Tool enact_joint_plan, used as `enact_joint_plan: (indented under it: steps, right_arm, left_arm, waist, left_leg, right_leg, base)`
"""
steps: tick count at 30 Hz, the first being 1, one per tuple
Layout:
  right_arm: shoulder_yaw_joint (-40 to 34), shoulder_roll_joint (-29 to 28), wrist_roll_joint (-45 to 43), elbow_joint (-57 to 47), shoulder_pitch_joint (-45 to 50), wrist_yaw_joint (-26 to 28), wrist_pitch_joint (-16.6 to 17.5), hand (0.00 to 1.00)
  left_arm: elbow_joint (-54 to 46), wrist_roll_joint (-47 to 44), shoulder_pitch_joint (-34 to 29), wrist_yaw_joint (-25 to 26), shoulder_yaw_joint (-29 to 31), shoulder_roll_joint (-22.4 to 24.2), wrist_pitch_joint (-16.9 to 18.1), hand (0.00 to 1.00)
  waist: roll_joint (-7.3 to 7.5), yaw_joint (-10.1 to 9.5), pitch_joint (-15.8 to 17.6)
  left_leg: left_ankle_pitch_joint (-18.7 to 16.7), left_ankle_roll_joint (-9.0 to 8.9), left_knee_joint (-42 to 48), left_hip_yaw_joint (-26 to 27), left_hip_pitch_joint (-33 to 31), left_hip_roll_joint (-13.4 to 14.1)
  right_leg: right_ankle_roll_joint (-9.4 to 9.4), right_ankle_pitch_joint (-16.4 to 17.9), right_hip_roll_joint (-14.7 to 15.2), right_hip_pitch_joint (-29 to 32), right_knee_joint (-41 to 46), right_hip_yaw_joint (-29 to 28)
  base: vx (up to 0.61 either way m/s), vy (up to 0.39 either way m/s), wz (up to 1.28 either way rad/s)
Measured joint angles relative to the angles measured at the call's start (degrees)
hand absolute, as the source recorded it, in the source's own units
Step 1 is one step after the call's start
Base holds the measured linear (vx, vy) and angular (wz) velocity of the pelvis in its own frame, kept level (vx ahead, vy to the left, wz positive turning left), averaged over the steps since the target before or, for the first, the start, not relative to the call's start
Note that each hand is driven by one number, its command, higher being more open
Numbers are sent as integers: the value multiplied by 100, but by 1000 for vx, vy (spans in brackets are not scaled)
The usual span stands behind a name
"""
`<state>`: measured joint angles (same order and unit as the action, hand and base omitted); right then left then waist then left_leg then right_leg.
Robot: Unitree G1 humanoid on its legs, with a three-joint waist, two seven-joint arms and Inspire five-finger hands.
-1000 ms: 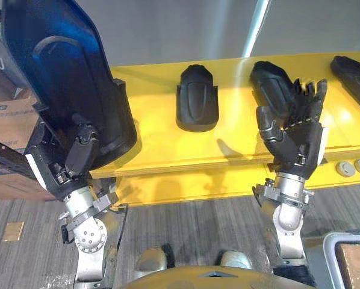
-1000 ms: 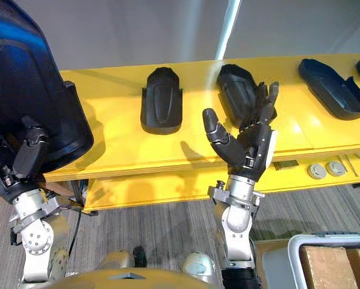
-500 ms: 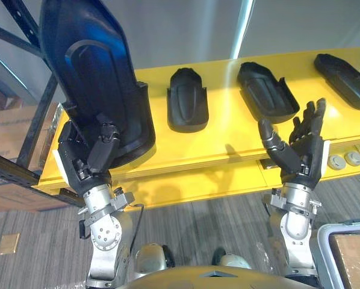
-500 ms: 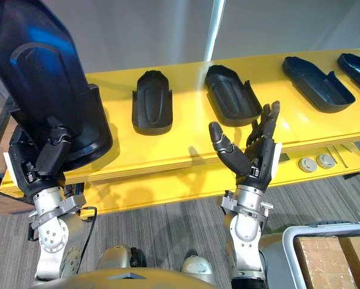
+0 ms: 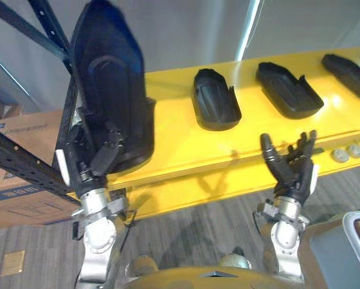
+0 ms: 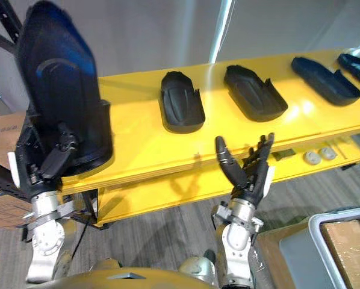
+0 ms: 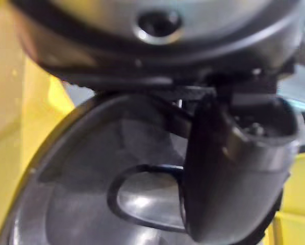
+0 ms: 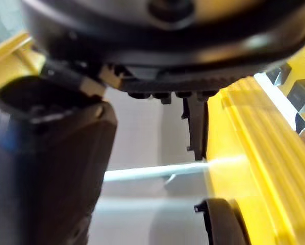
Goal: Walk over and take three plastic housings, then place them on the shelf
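Long yellow worktop across the far side, its near edge bare. Over its left end, upright, large plastic housing, dark rack just left. Flat on the right stretch, spaced apart, row of housings. Left hand: fingers clamped on upright housing's lower end. Right hand: in front of near edge, fingers spread, empty.

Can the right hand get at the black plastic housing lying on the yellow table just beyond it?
Probably yes. The right hand is open and empty, by the yellow table's front edge, and only bare tabletop lies between it and that black plastic housing. It would need to reach forward.
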<state>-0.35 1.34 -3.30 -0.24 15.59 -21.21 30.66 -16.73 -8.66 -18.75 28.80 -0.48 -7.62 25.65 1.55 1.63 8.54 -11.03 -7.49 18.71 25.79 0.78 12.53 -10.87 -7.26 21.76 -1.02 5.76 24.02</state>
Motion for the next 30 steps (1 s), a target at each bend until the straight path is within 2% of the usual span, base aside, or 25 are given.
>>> enact_joint_plan:
  steps: [1,3,4,6,8,10,12,13,15,17,19,23,24,26,30]
  right_arm:
    - [-6,14,174,5,0,-39,-16,100]
    - [-57,128,542,105,12,-236,-139,100]
    - [-208,200,696,448,30,-477,-177,100]
    - [-470,202,779,855,51,-802,-248,100]
    - [-1061,203,902,1648,80,-1321,-520,100]
    - [-1440,224,695,2212,187,-1334,-688,100]
    - [-1831,248,137,2922,397,-1045,-818,100]
    - [-1893,250,70,3084,447,-970,-822,100]
    - [-2008,330,33,3617,699,-378,-920,100]
    - [-1981,379,40,3953,800,16,-1041,100]
    - [-1892,410,-203,4732,686,803,-1311,100]
    - [-1558,411,-605,5440,399,1658,-1768,100]
    - [-1453,412,-608,5502,288,1941,-2013,100]
    - [-1398,449,-589,5684,93,2088,-2122,100]
    - [-1312,702,-669,5895,-267,2269,-2380,100]
  left_arm:
    - [-2,-20,2,29,80,2,-1,0]
    - [-48,-16,10,164,80,12,-79,0]
    - [-74,-16,8,236,32,64,-99,0]
    - [-85,-13,4,345,-61,134,-102,0]
    - [-85,2,6,532,-93,250,-169,0]
    - [-85,-39,15,524,-68,297,-252,0]
    - [-90,-421,24,249,81,318,-446,0]
    - [-87,-546,30,165,131,314,-525,0]
    - [-60,-992,120,-175,200,279,-981,0]
    - [8,-1205,159,-324,200,231,-1183,0]
    - [277,-1540,348,-436,196,206,-1418,0]
    - [611,-1659,608,-400,203,213,-1749,0]
    - [624,-1698,739,-396,196,213,-1888,0]
    - [754,-1801,992,-393,196,207,-1921,0]
    - [857,-1795,1319,-358,201,168,-2113,0]
  waist:
    - [-10,8,1]
    - [-102,57,18]
    - [-194,81,18]
    - [-322,104,14]
    - [-532,205,17]
    - [-581,254,-6]
    - [-608,300,-9]
    - [-611,332,-11]
    - [-594,382,-3]
    - [-571,408,0]
    - [-530,390,17]
    - [-511,313,39]
    - [-496,292,66]
    - [-493,202,121]
    - [-491,145,166]
  left_leg:
    - [0,-1,-2,15,-22,13]
    - [-14,-26,1,31,-74,78]
    - [-28,-65,23,62,-154,197]
    - [11,-97,11,161,-217,301]
    - [163,-156,-42,427,-223,377]
    - [272,-169,-214,648,-87,377]
    - [397,-231,-543,889,212,357]
    - [429,-240,-622,927,278,349]
    - [561,-249,-913,1014,462,260]
    - [622,-242,-1012,1008,485,226]
    - [701,-221,-1095,952,484,204]
    - [833,-201,-1277,763,420,180]
    - [915,-150,-1384,665,357,163]
    - [1034,-154,-1518,589,352,139]
    - [1223,-160,-1695,475,351,90]
  right_leg:
    - [7,5,-3,0,-2,97]
    - [136,103,-54,1,-25,219]
    - [162,121,-163,22,-99,274]
    - [168,126,-238,123,-110,268]
    - [138,99,-285,272,-99,204]
    - [140,100,-304,285,-102,152]
    - [146,104,-372,275,-108,65]
    - [147,104,-384,268,-106,64]
    - [154,108,-390,248,-107,62]
    - [155,109,-382,244,-106,78]
    - [162,114,-377,214,-107,137]
    - [210,151,-374,158,-102,326]
    - [232,167,-369,159,-95,430]
    - [242,173,-373,154,-77,510]
    - [263,207,-351,146,6,621]
  base:
    - [-50,-1,-3]
    - [-51,-55,0]
    - [-35,-82,-2]
    - [-17,-74,-7]
    - [39,-60,-16]
    - [65,-25,-21]
    - [77,-25,-36]
    - [52,-21,-30]
    - [11,-7,-14]
    - [-15,-3,3]
    - [-70,-15,14]
    - [-90,-22,28]
    - [-48,-13,31]
    - [-44,-12,26]
    - [-6,3,19]
